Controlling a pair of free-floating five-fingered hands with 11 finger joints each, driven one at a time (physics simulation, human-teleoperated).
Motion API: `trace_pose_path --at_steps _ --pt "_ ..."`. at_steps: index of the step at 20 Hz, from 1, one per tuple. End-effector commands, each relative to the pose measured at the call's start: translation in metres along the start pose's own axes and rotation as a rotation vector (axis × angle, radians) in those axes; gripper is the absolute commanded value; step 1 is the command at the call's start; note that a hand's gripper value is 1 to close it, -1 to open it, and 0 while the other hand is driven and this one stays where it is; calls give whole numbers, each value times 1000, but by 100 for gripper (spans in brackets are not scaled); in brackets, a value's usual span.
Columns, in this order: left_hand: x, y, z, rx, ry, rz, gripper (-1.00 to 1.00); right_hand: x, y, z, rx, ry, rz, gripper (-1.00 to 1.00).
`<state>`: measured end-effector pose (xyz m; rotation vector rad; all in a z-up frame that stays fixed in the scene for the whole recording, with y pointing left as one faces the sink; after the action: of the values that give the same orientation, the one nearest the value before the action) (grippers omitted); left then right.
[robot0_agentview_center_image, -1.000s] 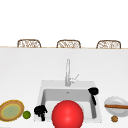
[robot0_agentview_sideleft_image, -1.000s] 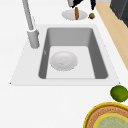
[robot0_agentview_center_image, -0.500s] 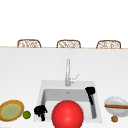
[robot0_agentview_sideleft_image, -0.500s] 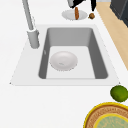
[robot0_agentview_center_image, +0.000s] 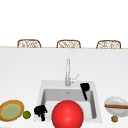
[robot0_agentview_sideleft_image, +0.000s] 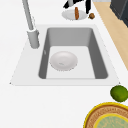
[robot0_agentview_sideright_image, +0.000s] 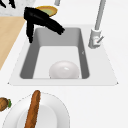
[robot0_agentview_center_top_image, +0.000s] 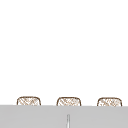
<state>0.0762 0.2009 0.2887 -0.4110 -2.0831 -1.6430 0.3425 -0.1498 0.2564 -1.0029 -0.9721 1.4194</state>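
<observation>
Your right hand (robot0_agentview_center_image: 85, 89) hangs over the sink's (robot0_agentview_center_image: 94, 86) right rear part, near the tap (robot0_agentview_center_image: 67, 72), its fingers (robot0_agentview_sideright_image: 55, 26) straight and together, holding nothing, while a white bowl (robot0_agentview_sideleft_image: 63, 60) lies on the sink floor below. Your left hand (robot0_agentview_center_image: 40, 110) hovers at the sink's front left corner with fingers curled on nothing, just beside the lime (robot0_agentview_center_image: 26, 115) and the yellow plate (robot0_agentview_center_image: 11, 111) near the table's front edge.

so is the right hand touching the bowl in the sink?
Apart. In the front view the right hand hangs over the sink's right rear part, fingers straight, while the bowl lies on the basin floor below.
</observation>
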Motion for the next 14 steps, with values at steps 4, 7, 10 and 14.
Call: trace_pose_path --at_steps 4,7,10,14 --pt "0 0 0 0 0 0 0 22 -13 -25 -141 -3 -25 -100" --pt "0 0 0 0 0 0 0 24 -17 -28 -207 27 -9 -100" --pt "0 0 0 0 0 0 0 27 -20 -30 -267 27 -4 -100" --pt "0 0 0 0 0 0 0 29 -28 -50 -248 1 -6 -100"
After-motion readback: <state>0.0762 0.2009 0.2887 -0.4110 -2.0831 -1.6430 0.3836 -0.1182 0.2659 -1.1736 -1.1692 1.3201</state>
